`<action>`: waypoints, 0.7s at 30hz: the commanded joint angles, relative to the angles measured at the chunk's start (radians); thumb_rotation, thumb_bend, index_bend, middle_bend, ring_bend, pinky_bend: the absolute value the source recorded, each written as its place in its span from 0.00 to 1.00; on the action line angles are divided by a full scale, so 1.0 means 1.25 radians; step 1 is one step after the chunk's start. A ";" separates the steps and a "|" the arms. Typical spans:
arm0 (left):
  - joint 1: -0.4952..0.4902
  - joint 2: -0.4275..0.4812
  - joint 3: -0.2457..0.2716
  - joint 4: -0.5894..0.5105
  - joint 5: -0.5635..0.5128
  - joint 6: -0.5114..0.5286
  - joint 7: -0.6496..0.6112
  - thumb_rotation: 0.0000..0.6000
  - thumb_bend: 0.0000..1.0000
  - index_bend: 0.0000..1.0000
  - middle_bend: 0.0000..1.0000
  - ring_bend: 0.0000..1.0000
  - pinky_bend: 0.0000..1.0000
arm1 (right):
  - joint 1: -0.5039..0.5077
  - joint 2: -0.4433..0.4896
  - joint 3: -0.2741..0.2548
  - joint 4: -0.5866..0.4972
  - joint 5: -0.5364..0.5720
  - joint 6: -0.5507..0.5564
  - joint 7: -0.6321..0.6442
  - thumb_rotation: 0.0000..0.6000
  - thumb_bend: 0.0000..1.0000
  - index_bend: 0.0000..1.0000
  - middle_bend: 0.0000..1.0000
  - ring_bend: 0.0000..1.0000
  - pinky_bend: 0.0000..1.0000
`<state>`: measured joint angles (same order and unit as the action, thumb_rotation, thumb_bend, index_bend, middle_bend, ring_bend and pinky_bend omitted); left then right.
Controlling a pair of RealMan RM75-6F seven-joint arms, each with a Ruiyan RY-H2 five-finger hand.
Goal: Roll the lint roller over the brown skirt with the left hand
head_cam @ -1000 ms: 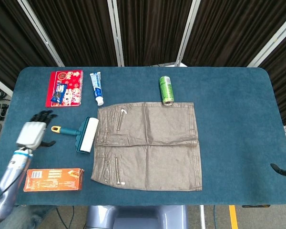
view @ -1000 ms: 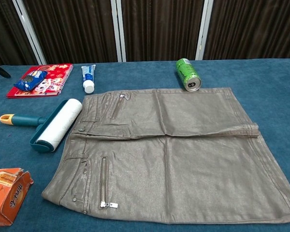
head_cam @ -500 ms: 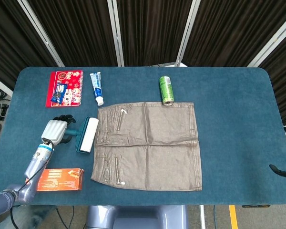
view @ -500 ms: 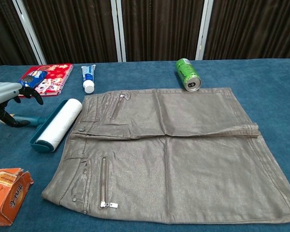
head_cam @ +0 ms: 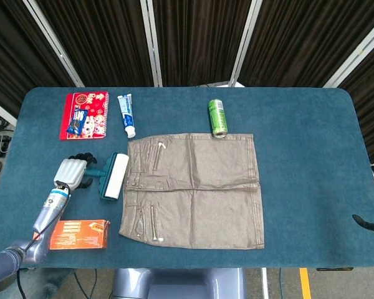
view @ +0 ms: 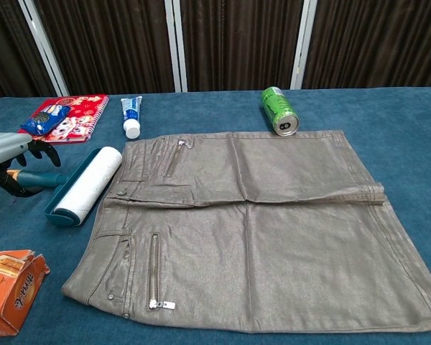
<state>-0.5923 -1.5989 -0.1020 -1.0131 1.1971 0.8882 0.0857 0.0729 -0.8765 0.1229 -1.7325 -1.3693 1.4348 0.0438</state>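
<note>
One hand was at work: the left hand (head_cam: 73, 170) lay over the handle of the lint roller (head_cam: 114, 175), its fingers curled around the teal stem in the chest view, though whether they had fully clamped could not be told. A second earlier that hand had hung well short of the handle with fingers spread; half a second earlier it had arrived, and since then it had only settled lower, so the grasp was probably being closed. The roller's white drum lay just beyond the fingers, touching the waistband edge of the brown skirt (head_cam: 196, 190), which spread flat further out. An orange box (head_cam: 70, 235) sat beside the forearm. Nothing had been rolled yet. The right hand (head_cam: 369, 222) showed only as a dark tip far off, its state unreadable.
</note>
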 commanded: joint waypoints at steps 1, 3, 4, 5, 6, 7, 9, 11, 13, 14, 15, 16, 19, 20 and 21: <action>0.001 -0.004 0.000 0.006 0.009 0.004 -0.005 1.00 0.37 0.31 0.21 0.21 0.30 | 0.001 0.000 0.000 0.001 0.002 -0.002 0.001 1.00 0.00 0.00 0.00 0.00 0.00; 0.000 -0.006 -0.001 0.008 0.008 -0.001 -0.008 1.00 0.37 0.31 0.21 0.21 0.31 | 0.001 0.000 0.000 0.001 0.002 -0.003 0.000 1.00 0.00 0.00 0.00 0.00 0.00; 0.000 -0.008 -0.001 0.009 0.007 -0.004 -0.007 1.00 0.37 0.31 0.21 0.21 0.31 | 0.001 0.000 0.000 0.001 0.002 -0.003 0.000 1.00 0.00 0.00 0.00 0.00 0.00; -0.001 -0.009 -0.001 0.010 0.007 -0.007 -0.006 1.00 0.37 0.31 0.21 0.21 0.31 | 0.001 0.000 0.000 0.000 0.001 -0.002 -0.001 1.00 0.00 0.00 0.00 0.00 0.00; -0.002 -0.010 -0.002 0.011 0.007 -0.008 -0.006 1.00 0.38 0.31 0.21 0.22 0.31 | 0.001 0.000 -0.001 0.000 0.001 -0.002 -0.001 1.00 0.00 0.00 0.00 0.00 0.00; -0.002 -0.012 -0.002 0.012 0.006 -0.010 -0.005 1.00 0.39 0.31 0.21 0.22 0.31 | 0.001 0.000 -0.001 0.000 0.001 -0.002 0.000 1.00 0.00 0.00 0.00 0.00 0.00; -0.003 -0.015 -0.004 0.013 0.006 -0.011 -0.004 1.00 0.40 0.32 0.22 0.22 0.31 | 0.000 0.001 0.000 -0.001 0.001 -0.001 0.000 1.00 0.00 0.00 0.00 0.00 0.00; -0.005 -0.020 -0.006 0.015 0.007 -0.011 0.001 1.00 0.43 0.33 0.23 0.23 0.32 | 0.000 0.002 0.000 0.000 0.003 -0.002 0.003 1.00 0.00 0.00 0.00 0.00 0.00; -0.006 -0.022 -0.007 0.017 0.007 -0.011 0.005 1.00 0.47 0.35 0.25 0.25 0.34 | 0.001 0.002 0.000 0.001 0.003 -0.004 0.004 1.00 0.00 0.00 0.00 0.00 0.00; -0.006 -0.022 -0.007 0.017 0.006 -0.012 0.006 1.00 0.48 0.36 0.26 0.26 0.34 | 0.001 0.002 0.000 0.001 0.003 -0.005 0.005 1.00 0.00 0.00 0.00 0.00 0.00; -0.006 -0.021 -0.007 0.016 0.006 -0.013 0.008 1.00 0.49 0.37 0.27 0.27 0.35 | 0.001 0.001 -0.001 0.001 0.003 -0.005 0.005 1.00 0.00 0.00 0.00 0.00 0.00; -0.006 -0.020 -0.007 0.015 0.006 -0.015 0.009 1.00 0.51 0.38 0.28 0.27 0.36 | 0.002 0.001 -0.001 0.002 0.003 -0.006 0.005 1.00 0.00 0.00 0.00 0.00 0.00; -0.007 -0.012 -0.006 0.006 0.006 -0.022 0.010 1.00 0.56 0.41 0.31 0.30 0.38 | 0.002 0.001 -0.001 0.001 0.003 -0.007 0.005 1.00 0.00 0.00 0.00 0.00 0.00; -0.006 -0.010 -0.006 0.004 0.007 -0.022 0.011 1.00 0.58 0.43 0.32 0.30 0.39 | 0.002 0.001 -0.001 0.001 0.002 -0.007 0.006 1.00 0.00 0.00 0.00 0.00 0.00; -0.006 -0.008 -0.007 0.002 0.008 -0.020 0.011 1.00 0.61 0.44 0.34 0.32 0.40 | 0.002 0.001 -0.001 0.001 0.002 -0.007 0.006 1.00 0.00 0.00 0.00 0.00 0.00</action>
<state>-0.6001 -1.6103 -0.1102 -1.0095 1.2067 0.8625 0.0992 0.0755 -0.8746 0.1213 -1.7311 -1.3667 1.4263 0.0507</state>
